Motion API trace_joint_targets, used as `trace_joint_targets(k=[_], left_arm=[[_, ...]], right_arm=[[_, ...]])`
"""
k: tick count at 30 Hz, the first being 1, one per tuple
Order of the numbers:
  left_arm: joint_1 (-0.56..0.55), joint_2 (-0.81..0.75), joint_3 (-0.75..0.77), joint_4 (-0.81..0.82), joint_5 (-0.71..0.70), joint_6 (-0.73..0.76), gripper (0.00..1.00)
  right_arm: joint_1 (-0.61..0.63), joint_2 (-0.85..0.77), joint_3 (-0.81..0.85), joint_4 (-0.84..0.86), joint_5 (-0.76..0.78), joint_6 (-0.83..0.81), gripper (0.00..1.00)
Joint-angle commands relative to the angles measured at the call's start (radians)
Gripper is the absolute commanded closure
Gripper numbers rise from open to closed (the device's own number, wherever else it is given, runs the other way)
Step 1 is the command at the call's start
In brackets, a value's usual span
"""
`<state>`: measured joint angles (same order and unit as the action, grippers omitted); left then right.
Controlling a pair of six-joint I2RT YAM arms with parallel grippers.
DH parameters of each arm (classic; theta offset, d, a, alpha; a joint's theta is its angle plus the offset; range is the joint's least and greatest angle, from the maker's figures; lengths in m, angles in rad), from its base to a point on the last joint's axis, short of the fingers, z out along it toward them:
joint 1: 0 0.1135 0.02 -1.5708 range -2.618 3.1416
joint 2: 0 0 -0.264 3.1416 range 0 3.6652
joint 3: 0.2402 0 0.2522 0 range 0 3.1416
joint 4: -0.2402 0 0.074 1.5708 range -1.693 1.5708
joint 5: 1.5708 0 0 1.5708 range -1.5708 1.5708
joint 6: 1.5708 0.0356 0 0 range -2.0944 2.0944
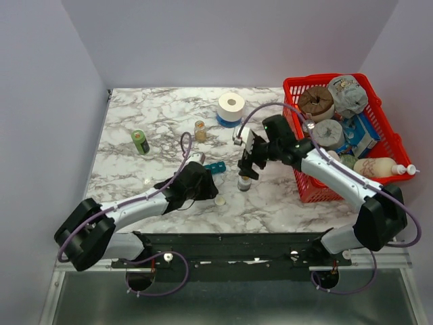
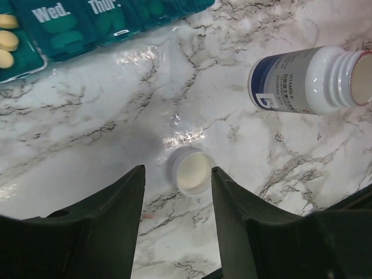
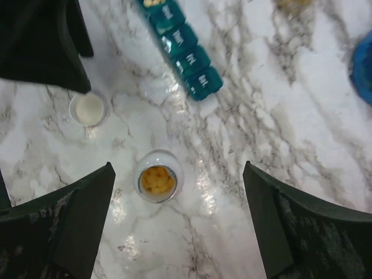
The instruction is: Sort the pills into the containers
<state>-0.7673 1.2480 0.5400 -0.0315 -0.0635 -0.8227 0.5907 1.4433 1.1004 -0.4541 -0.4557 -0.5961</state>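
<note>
Pills (image 2: 7,40), round and yellow, lie in an open compartment of the teal pill organizer (image 3: 183,49), beside the closed lid marked Wed. More tan ones show inside the uncapped white bottle (image 3: 157,179). The organizer lies flat near the middle of the marble table (image 1: 155,108), a little toward the near edge, with one end hidden under the left arm. The bottle stands upright near the organizer's free end. Its white cap (image 2: 192,171) lies open side up, closer to the near edge. The left gripper (image 2: 178,174) hangs over the cap, jaws half open and holding nothing. The right gripper (image 3: 178,168) hangs over the bottle, jaws spread wide and clear of it. Toward the far edge stand an amber jar (image 1: 200,130), a green can (image 1: 141,142) and a white tape roll (image 1: 231,105). A red basket (image 1: 308,191) sits along the right edge.
</note>
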Motion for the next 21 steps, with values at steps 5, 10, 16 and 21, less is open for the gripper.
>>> trace_joint_targets(k=[5,10,16,21], left_arm=[[-0.108,0.197,0.212,-0.287,-0.197,0.054,0.51],[-0.156,0.274,0.293,-0.353,-0.22,0.088,0.6],[-0.21,0.366,0.362,-0.43,-0.259,0.102,0.64],[-0.221,0.395,0.377,-0.453,-0.301,0.103,0.83]], right_arm=[[-0.08,-0.003,0.09,-0.107,-0.291,0.062,0.0],[-0.08,-0.006,0.078,-0.103,-0.299,0.058,0.0],[-0.089,-0.006,0.07,-0.1,-0.305,0.059,0.0],[-0.094,-0.011,0.065,-0.1,-0.319,0.056,0.0]])
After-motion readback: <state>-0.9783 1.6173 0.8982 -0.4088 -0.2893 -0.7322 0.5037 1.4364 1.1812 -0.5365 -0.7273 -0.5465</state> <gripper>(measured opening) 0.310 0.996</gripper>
